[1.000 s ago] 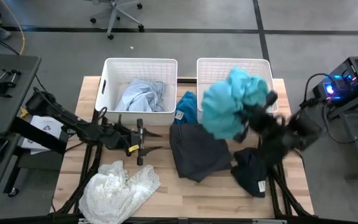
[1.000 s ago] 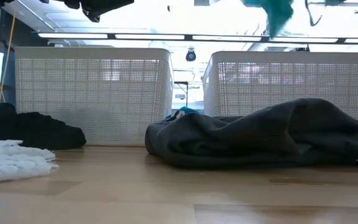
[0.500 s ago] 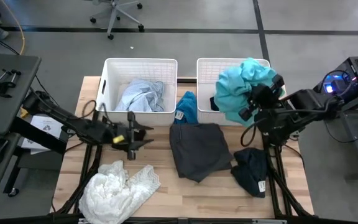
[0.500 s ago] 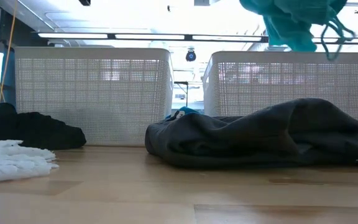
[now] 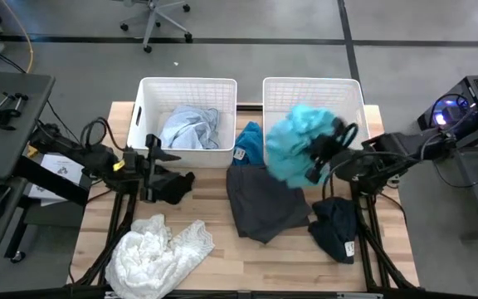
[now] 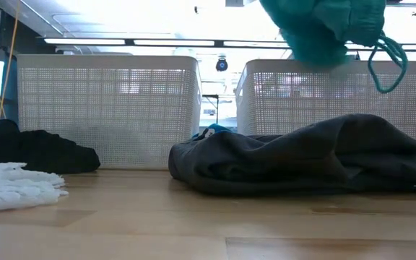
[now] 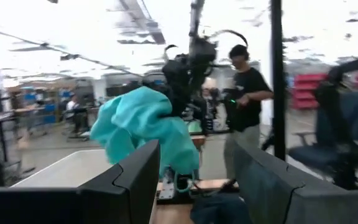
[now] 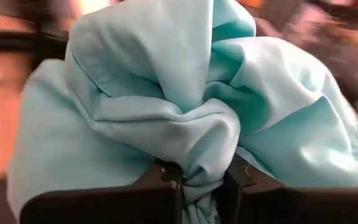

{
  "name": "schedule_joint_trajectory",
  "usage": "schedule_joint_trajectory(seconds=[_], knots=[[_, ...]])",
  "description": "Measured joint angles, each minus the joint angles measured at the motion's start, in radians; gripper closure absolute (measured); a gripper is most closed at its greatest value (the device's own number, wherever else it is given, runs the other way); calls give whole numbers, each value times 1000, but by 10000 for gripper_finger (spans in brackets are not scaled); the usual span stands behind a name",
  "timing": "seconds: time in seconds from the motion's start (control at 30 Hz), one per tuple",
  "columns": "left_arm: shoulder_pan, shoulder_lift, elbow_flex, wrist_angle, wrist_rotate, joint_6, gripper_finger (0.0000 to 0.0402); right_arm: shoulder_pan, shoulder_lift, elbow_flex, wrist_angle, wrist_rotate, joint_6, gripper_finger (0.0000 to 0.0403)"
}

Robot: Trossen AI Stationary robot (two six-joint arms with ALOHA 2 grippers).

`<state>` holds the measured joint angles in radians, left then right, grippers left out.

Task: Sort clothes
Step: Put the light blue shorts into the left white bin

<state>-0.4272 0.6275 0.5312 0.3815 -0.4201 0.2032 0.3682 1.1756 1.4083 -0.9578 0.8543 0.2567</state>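
Observation:
My right gripper point(image 5: 319, 154) is shut on a teal garment point(image 5: 295, 143), held in the air over the near wall of the right white basket point(image 5: 348, 90); the garment also shows in the low view point(image 6: 322, 27). My left gripper point(image 5: 154, 164) is open and empty, raised over the table's left part, above a black garment point(image 5: 175, 184). A pale grey-blue garment point(image 5: 189, 127) lies in the left basket point(image 5: 143, 104). A blue garment point(image 5: 250, 143), a dark grey one point(image 5: 264, 201), a dark one point(image 5: 335, 228) and a white lacy one point(image 5: 158, 252) lie on the table. My right gripper pinches a bunched fold of the teal garment point(image 8: 199, 163) between its two fingers point(image 8: 166, 183), several layers gathered together. The garment is lifted clear of table and basket and bulges out past the fingers, slack, with a cord loop point(image 6: 387, 66) dangling below it.
The two white mesh baskets stand side by side at the table's far edge. The bare wooden table point(image 5: 264, 264) shows along the near edge, between the white lacy and the dark garments. A person point(image 7: 244, 93) stands in the room beyond the table.
My right gripper has swung the teal garment toward the far edge over the right basket, then back toward the near left, still shut on it and clear of everything. My left gripper has drawn back toward the table's left edge and gone up, uncovering the black garment.

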Motion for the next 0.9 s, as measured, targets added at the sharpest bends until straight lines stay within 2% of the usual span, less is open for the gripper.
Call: schedule_joint_trajectory(seconds=[0.07,0.17,0.23,0.3,0.4,0.53,0.63,0.73,0.9], knots=[[0,0,0,-37,57,2,211,16,0,-93,201,-129,-90,377],[0,18,0,-89,143,3,211,38,19,-278,574,-413,-199,377],[-1,45,0,-106,208,18,211,50,48,-401,828,-582,-216,377],[-7,90,0,-104,272,63,211,59,95,-501,1063,-661,-222,377],[-18,191,0,-59,311,152,211,57,188,-600,1318,-667,-233,377],[-18,345,0,57,310,200,211,35,312,-650,1494,-617,-203,377],[-7,467,0,192,281,186,211,26,378,-651,1543,-590,-173,377],[18,573,1,344,242,101,208,23,420,-634,1545,-577,-159,377],[46,721,1,423,241,61,183,22,436,-606,1546,-576,-139,377]])
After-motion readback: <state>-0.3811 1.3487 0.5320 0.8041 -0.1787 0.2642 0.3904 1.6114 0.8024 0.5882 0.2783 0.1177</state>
